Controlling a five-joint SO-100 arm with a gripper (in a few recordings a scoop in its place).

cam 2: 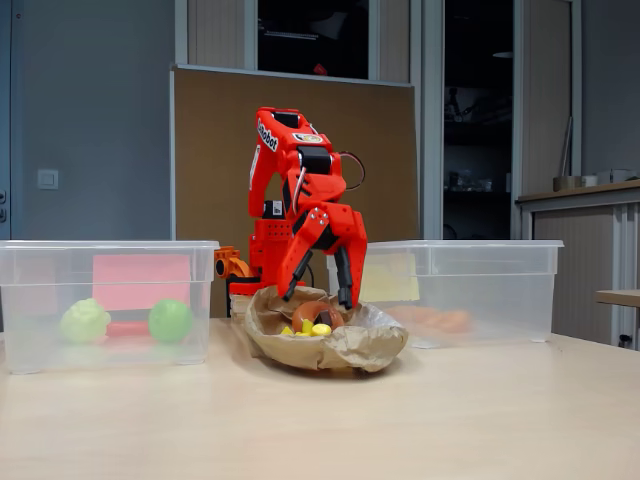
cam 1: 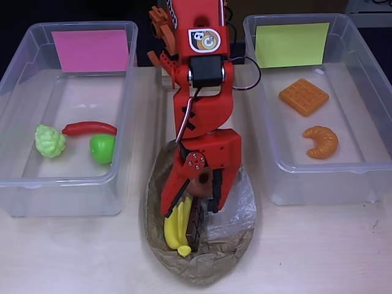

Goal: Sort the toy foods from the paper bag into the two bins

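End effector (cam 1: 195, 205) fingers apart over paper bag (cam 1: 236, 236), donut (cam 1: 199, 182) between them, banana (cam 1: 176, 228) just below

Pale wooden table (cam 2: 450, 420) in front; brown pinboard (cam 2: 210, 160) behind; grey-blue wall (cam 2: 90, 110) with light switch (cam 2: 47, 179) at left; dark glazed openings above; side counter (cam 2: 580, 195) at right.

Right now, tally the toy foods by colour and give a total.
Green: 2, grapes and apple
Red: 1, chili
Orange: 2, waffle and croissant
Yellow: 1, banana
Brown: 2, donut and chocolate bar
Total: 8
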